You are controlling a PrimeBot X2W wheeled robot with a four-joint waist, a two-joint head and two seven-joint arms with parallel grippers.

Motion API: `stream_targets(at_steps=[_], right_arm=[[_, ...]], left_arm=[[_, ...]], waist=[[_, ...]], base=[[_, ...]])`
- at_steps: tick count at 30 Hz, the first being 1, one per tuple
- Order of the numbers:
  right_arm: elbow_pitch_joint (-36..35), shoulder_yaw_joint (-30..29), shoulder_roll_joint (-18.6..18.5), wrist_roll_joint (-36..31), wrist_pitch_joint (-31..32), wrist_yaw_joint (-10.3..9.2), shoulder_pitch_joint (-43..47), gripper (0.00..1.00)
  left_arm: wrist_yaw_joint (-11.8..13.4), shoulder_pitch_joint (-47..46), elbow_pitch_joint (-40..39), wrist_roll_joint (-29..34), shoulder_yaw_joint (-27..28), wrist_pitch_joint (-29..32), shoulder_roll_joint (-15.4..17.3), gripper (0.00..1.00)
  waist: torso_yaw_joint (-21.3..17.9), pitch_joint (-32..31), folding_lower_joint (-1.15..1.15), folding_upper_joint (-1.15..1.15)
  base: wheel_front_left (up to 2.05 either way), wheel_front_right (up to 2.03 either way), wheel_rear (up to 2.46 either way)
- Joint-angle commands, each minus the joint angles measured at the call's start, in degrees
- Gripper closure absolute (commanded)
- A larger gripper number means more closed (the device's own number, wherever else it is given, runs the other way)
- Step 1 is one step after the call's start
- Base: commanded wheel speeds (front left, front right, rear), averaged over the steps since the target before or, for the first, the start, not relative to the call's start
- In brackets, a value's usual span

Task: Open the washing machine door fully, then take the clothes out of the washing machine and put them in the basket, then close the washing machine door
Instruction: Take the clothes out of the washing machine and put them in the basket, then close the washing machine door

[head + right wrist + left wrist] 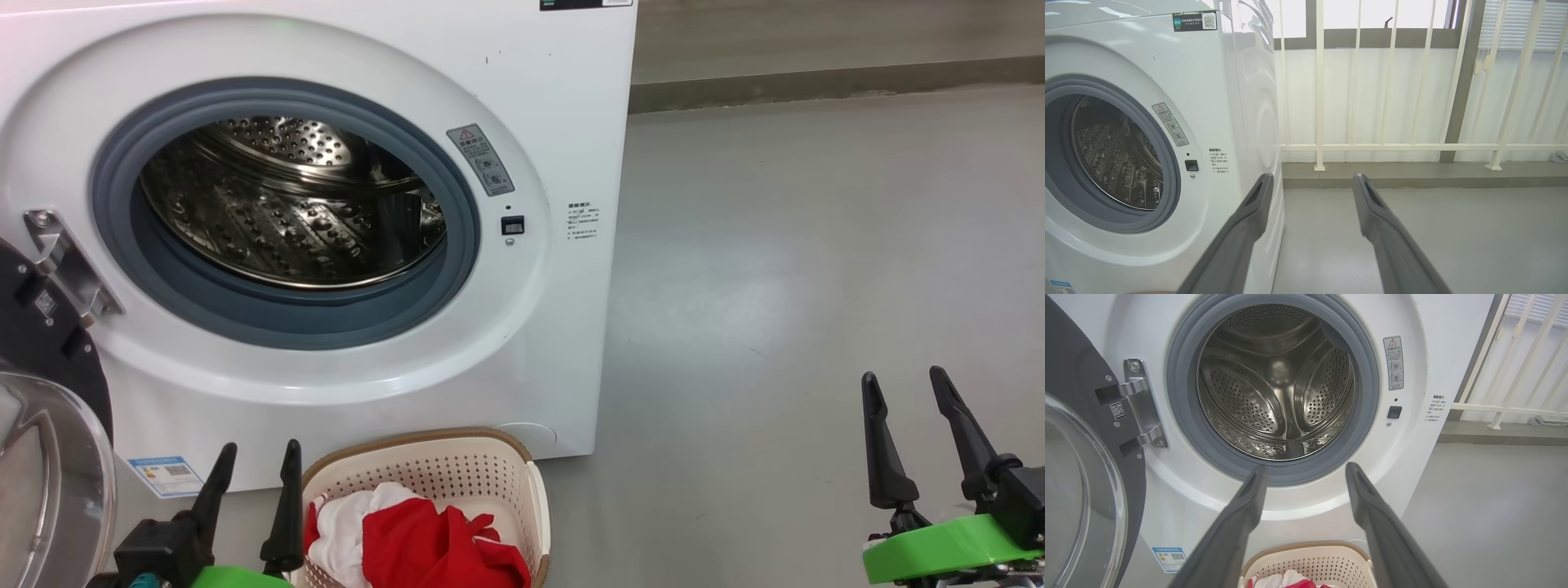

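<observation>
Clothes (424, 539) already in basket (424, 437) at 6 o'clock, washing machine (555, 122) empty; left gripper (260, 457) and right gripper (904, 380) both apart, holding nothing, so get behind door (45, 457) at 8 o'clock and push rim until it latches.

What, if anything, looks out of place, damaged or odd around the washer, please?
Nothing stands out. The door stands open, the drum looks empty, and the clothes lie inside the basket, upright before the washer. Only a few tiny dark specks mark its front near the top.
</observation>
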Motion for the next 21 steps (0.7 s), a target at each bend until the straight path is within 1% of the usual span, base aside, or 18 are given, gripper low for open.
stream_targets(at_steps=[1, 14, 21], right_arm=[[-1.5, 1.1, -0.8, -0.6, -0.4, 0.36, -1.0, 0.00], [-1.8, 1.2, -0.8, -0.9, -0.4, 0.36, -0.9, 0.00], [-1.5, 1.3, -0.8, -0.4, -0.4, 0.36, -1.3, 0.00]], left_arm=[[0.5, -0.8, -1.8, -0.3, 1.7, -0.2, 1.2, 0.00], [1.4, -1.0, -2.5, -0.4, 0.7, -0.3, 1.1, 0.00], [1.3, -1.3, -2.9, -0.3, 0.0, -0.2, 1.6, 0.00]], waist=[[-0.2, 0.0, 0.00, 0.00], [-0.4, 0.1, 0.00, 0.00], [-0.3, 0.6, 0.00, 0.00]], base=[[0.00, 0.00, 0.00], [0.00, 0.00, 0.00], [-0.18, 0.17, 0.01]])
